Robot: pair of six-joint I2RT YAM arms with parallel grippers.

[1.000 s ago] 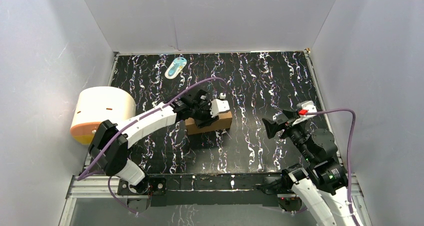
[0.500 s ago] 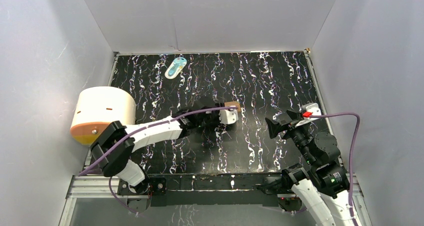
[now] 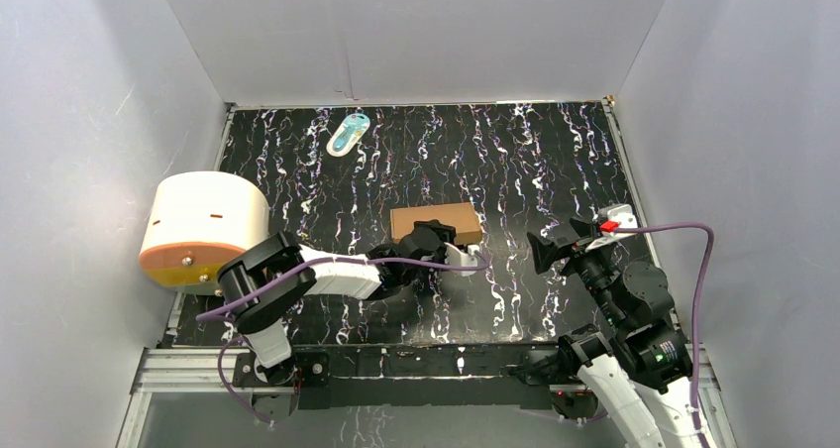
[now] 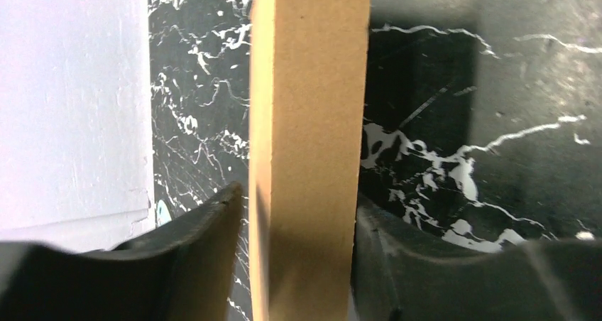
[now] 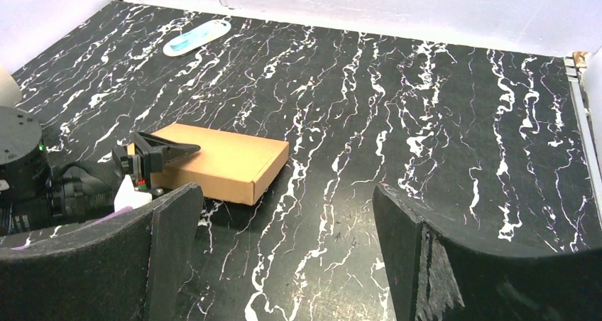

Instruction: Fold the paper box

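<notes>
The right gripper (image 5: 284, 193) hangs nearest, its jaws wide apart and empty. The left gripper (image 4: 298, 207) straddles the near edge of the paper box (image 3: 436, 218), which is tilted in the middle of the table (image 3: 555, 151). Whether the left gripper pinches the box, I cannot tell. The cardboard seems light, stiff and a little slippery, so it is best to take it by a side wall.

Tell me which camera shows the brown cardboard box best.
The right wrist view: the paper box is tilted, its top and two sides showing. The top external view shows its top and near side, the near edge partly hidden by the left arm. The left wrist view shows just a narrow strip between the left fingers.
</notes>
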